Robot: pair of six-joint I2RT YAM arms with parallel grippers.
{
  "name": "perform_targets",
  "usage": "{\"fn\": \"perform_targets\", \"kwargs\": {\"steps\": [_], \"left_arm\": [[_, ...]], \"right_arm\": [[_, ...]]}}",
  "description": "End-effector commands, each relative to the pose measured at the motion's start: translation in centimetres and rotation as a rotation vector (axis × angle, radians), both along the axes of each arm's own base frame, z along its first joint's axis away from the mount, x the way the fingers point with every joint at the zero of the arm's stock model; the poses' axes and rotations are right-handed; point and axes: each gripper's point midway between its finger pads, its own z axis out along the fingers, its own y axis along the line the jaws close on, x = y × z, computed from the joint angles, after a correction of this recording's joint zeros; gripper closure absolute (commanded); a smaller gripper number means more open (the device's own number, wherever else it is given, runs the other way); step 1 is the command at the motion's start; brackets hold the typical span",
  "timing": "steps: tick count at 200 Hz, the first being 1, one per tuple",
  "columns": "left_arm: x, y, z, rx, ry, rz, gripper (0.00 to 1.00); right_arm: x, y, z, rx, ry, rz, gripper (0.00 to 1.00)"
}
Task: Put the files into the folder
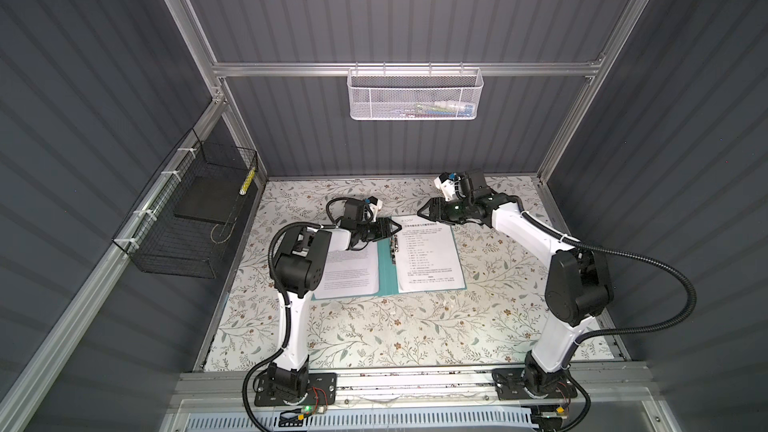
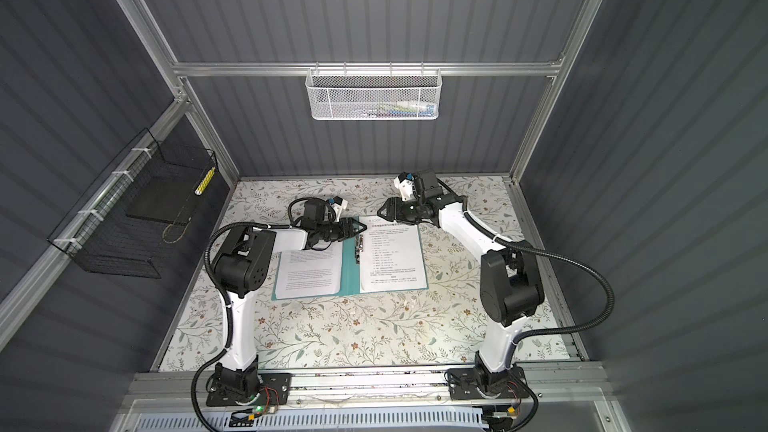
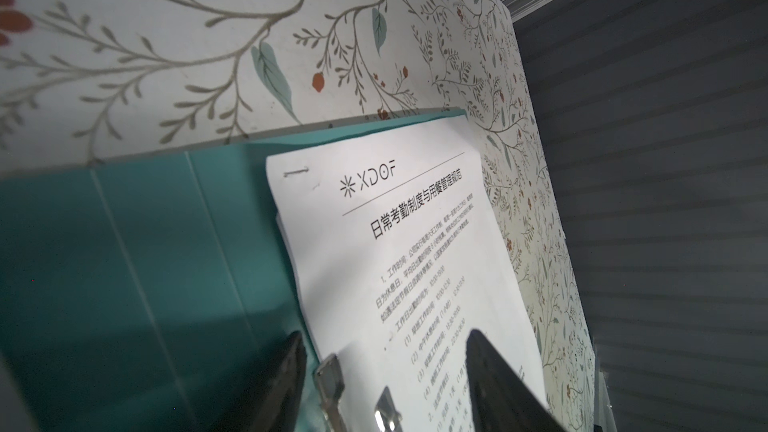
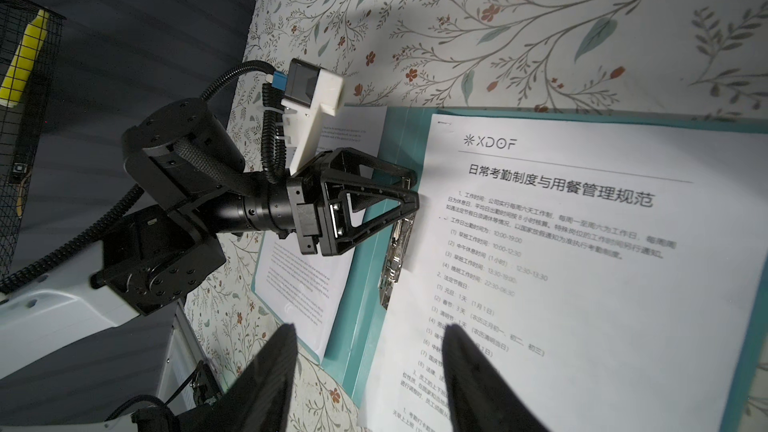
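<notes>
Tapered black left fingers (image 3: 498,388) are spread astride the teal folder's (image 3: 124,263) shiny metal clip (image 3: 330,374); right fingers (image 4: 266,384) are spread over flat white files (image 4: 582,284).

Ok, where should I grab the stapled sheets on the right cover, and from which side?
Probably the long edge nearest the spine, coming from the spine side: the stapled sheets lie flat on the folder, but that edge looks lifted beside the metal clip.
</notes>
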Motion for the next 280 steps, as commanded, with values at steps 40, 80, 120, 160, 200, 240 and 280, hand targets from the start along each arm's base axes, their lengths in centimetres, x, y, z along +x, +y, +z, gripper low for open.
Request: {"fn": "perform_targets", "kwargs": {"steps": [40,80,120,160,200,240,280], "left_arm": [[-0.3,-1.1,1.0,-0.064,-0.006,-0.049,0.41],[-0.3,-1.1,1.7,-0.074,-0.016,-0.052,0.43],[-0.9,-1.2,2.6,-0.102,-0.029,-0.067,0.44],[-1.7,-1.2,3.7,-0.124,-0.060,-0.086,0.46],[-2.4,-0.9,4.8,-0.130,-0.084,-0.087,0.46],[-3.3,-0.8,5.5,-0.134,-0.096,-0.095,0.46],[-5.1,-1.2,5.9,-0.126,-0.107,-0.114,0.46]], "right_arm": [[0.1,-0.4,-0.2,-0.005,0.000,-0.014,0.42],[0.1,-0.4,0.0,-0.003,-0.004,-0.016,0.42],[0.0,-0.4,0.0,-0.001,-0.001,-0.014,0.41],[-0.2,-0.3,0.3,0.008,-0.003,-0.017,0.42],[-0.5,-0.4,0.8,0.012,-0.014,-0.018,0.41],[-1.1,-0.2,1.0,0.012,-0.020,-0.013,0.41],[-2.1,-0.1,0.9,0.005,-0.022,-0.005,0.41]]}}
